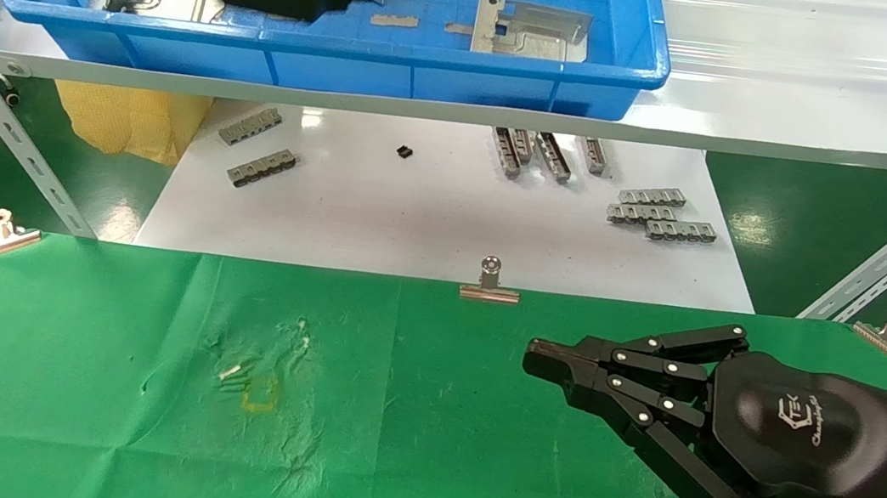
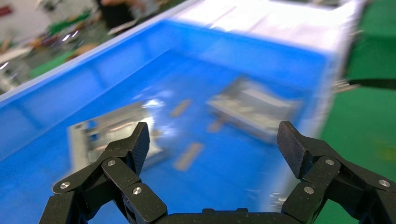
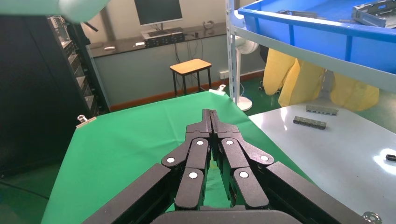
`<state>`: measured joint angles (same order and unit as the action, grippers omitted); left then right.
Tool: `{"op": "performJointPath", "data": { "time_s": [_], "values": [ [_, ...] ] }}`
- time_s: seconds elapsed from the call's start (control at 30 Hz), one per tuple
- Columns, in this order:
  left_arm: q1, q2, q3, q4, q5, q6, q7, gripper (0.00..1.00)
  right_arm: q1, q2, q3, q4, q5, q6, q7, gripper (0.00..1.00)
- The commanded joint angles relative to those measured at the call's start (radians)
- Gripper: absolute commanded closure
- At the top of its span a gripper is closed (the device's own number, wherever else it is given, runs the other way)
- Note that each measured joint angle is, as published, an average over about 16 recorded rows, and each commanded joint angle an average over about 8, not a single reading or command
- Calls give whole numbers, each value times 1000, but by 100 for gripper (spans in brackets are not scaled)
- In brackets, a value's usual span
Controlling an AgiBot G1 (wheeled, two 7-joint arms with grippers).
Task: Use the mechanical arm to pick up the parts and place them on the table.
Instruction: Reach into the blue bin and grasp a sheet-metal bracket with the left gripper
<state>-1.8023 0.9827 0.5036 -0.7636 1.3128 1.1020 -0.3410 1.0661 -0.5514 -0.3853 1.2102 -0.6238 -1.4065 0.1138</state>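
A dark green glossy floor (image 1: 800,210) reflects ceiling lights. By the grey wall (image 3: 140,70) stand a long desk (image 3: 154,42) with a monitor (image 3: 158,11), a wooden stool (image 3: 190,66), and black shelving (image 3: 42,93).

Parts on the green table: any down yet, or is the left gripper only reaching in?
None done: the green table holds no parts. The left gripper is open, empty, above the blue tray, where three parts lie. The right gripper is shut, empty, parked over the table. All picks remain.
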Motion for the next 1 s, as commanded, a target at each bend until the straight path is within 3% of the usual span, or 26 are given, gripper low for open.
{"op": "performJointPath", "data": {
  "time_s": [0.03,0.13,0.2,0.37,0.43,0.47,1.0],
  "values": [
    [-87,74,44,120,83,-27,2,0,0,0,0,0,0,0,0,100],
    [-165,169,75,305,151,-123,22,2,0,0,0,0,0,0,0,100],
    [-202,226,87,413,182,-204,31,23,0,0,0,0,0,0,0,91],
    [-251,326,97,591,220,-385,40,86,0,0,0,0,0,0,0,29],
    [-259,347,96,631,220,-423,36,100,0,0,0,0,0,0,0,6],
    [-261,353,95,644,218,-433,34,100,0,0,0,0,0,0,0,0],
    [-259,364,91,692,192,-448,6,100,0,0,0,0,0,0,0,0]
  ]
}}
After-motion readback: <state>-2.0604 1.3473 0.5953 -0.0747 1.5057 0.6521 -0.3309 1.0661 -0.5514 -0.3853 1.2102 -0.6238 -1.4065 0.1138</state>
